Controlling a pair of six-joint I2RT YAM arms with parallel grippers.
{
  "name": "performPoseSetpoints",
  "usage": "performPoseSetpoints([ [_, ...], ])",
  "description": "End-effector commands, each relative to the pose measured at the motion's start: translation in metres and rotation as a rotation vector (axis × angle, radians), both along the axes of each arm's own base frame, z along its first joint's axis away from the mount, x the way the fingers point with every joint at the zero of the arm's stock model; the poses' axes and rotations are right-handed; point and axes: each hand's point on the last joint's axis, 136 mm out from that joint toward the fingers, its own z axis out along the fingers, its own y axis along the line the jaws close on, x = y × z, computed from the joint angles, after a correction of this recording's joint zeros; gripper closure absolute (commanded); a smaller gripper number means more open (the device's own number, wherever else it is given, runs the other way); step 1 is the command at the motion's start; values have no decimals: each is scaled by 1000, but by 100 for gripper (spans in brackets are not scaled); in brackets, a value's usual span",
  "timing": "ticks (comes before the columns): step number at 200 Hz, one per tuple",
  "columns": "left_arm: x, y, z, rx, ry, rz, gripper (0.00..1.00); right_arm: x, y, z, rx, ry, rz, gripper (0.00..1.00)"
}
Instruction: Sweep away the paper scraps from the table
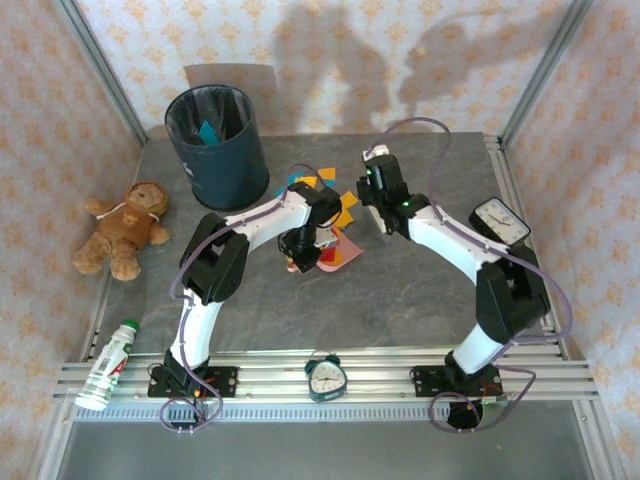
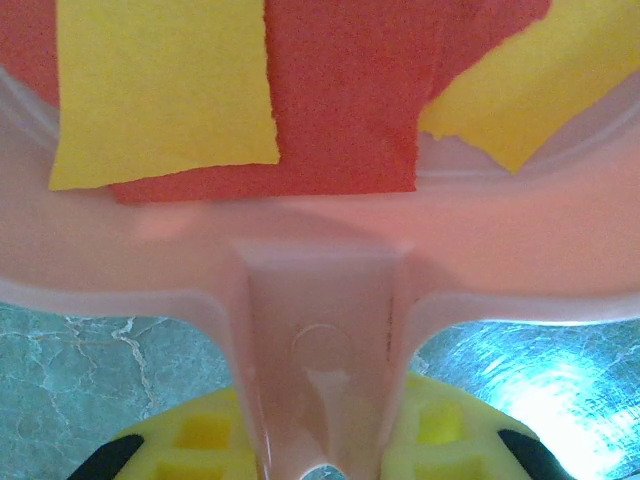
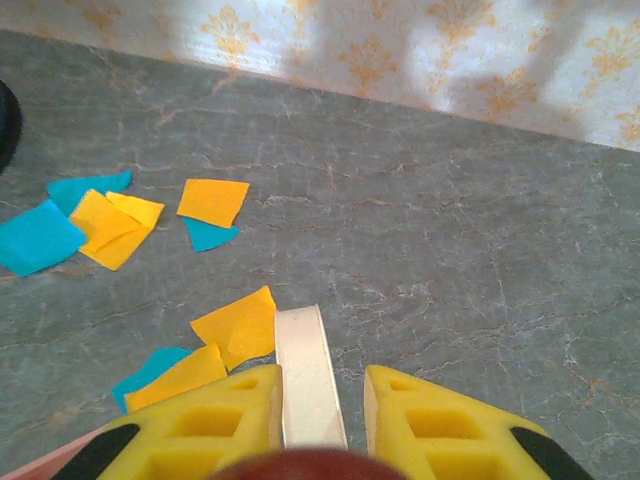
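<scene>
The left gripper point(image 2: 322, 445) is clamped on the stem of a pink dustpan point(image 2: 520, 250) near the middle of the table point(image 3: 460, 250). Red and yellow paper scraps point(image 2: 340, 100) lie in the pan. The right gripper point(image 3: 318, 410), just right of the pan, pinches a brush's dark red handle point(image 3: 305, 365) between its yellow fingers. More yellow and teal scraps lie loose on the table to that gripper's left and farther back. A dark bin point(image 1: 217, 150) stands at the far left with teal pieces inside.
</scene>
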Motion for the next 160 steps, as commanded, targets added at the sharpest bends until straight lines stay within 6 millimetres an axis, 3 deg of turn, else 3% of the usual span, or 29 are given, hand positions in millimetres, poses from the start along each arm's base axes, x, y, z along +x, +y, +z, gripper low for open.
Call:
performPoseSetpoints([
  [1, 1, 7, 5, 15, -18, 29, 100, 19, 4, 23, 5, -58, -7, 100],
  [57, 2, 30, 2, 41, 0, 104, 100, 11, 41, -4, 21, 74, 186, 100],
  [118, 7, 26, -2, 38, 20, 90, 100, -17, 62, -17, 11, 157, 341, 100],
  [160, 10, 22, -3, 39, 35, 68, 100, -41, 74, -12, 50, 185, 423, 100],
])
